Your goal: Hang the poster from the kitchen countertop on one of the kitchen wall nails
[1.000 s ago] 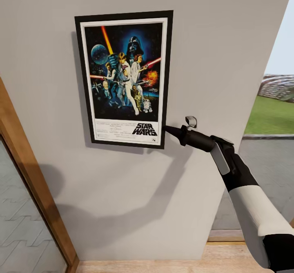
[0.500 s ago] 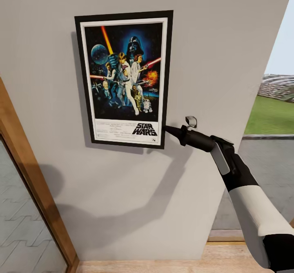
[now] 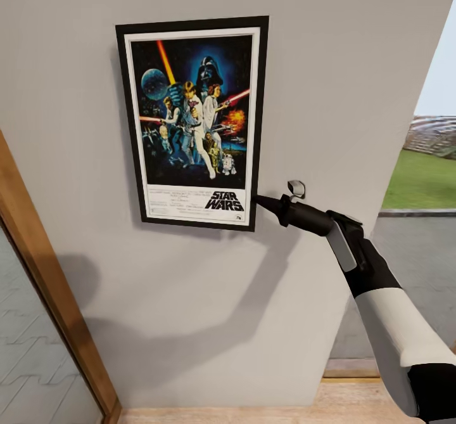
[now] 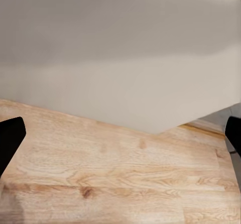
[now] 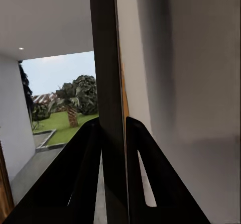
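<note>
The Star Wars poster (image 3: 193,120) is held upright in front of the pale grey wall (image 3: 329,63). My right gripper (image 3: 258,201) is shut on the frame's lower right edge. In the right wrist view the dark frame edge (image 5: 106,83) runs between the two black fingers (image 5: 88,174), which press it from both sides. My left gripper (image 4: 122,133) is open, its fingertips (image 4: 11,136) far apart over the wood floor (image 4: 120,184) by the wall's foot. The wall nail is hidden and the kitchen countertop is out of view.
A slanted wooden door frame (image 3: 44,284) with glass stands at the left. To the right of the wall is an opening (image 3: 424,177) onto a lawn and paving. Light wood floor (image 3: 253,411) runs along the wall's base.
The head view has shifted very slightly, so the door frame and the right opening sit a little differently. The poster and my right arm have not moved.
</note>
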Robot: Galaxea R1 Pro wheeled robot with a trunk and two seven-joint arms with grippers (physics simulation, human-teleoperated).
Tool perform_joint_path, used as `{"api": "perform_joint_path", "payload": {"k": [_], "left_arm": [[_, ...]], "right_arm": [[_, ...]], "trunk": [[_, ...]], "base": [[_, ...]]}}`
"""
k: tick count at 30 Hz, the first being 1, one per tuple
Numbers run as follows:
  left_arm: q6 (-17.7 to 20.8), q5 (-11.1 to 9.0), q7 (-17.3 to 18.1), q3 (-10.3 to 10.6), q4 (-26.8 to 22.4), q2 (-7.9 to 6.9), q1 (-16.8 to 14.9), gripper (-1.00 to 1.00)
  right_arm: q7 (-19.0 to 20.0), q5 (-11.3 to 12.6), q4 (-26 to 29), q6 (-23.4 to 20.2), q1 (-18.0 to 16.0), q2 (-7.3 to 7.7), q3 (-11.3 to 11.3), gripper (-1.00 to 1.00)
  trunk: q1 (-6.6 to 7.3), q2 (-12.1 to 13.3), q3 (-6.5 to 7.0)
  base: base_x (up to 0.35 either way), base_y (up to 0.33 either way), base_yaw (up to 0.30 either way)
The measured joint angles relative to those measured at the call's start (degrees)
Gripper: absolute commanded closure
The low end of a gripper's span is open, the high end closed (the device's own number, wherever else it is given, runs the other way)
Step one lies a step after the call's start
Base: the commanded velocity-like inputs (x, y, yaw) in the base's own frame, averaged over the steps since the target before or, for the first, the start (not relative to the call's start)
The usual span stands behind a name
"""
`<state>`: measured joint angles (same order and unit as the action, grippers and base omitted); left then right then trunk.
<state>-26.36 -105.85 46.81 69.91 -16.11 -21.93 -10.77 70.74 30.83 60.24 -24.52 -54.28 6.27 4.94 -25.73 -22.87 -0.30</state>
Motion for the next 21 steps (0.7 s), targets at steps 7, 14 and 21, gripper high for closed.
{"api": "perform_joint_path", "payload": {"k": [7,14,21], "left_arm": [[0.0,0.0,0.0,0.0,0.0,0.0,0.0,-1.0],[0.0,0.0,0.2,-0.3,0.0,-0.02,0.0,-1.0],[0.0,0.0,0.2,-0.3,0.0,-0.02,0.0,-1.0]], "right_arm": [[0.0,0.0,0.0,0.0,0.0,0.0,0.0,1.0],[0.0,0.0,0.0,-0.2,0.0,0.09,0.1,1.0],[0.0,0.0,0.0,-0.2,0.0,0.09,0.1,1.0]], "trunk": [[-0.02,0.0,0.0],[-0.03,0.0,0.0],[-0.03,0.0,0.0]], "base": [[0.071,0.0,0.0],[0.001,0.0,0.0],[0.0,0.0,0.0]]}}
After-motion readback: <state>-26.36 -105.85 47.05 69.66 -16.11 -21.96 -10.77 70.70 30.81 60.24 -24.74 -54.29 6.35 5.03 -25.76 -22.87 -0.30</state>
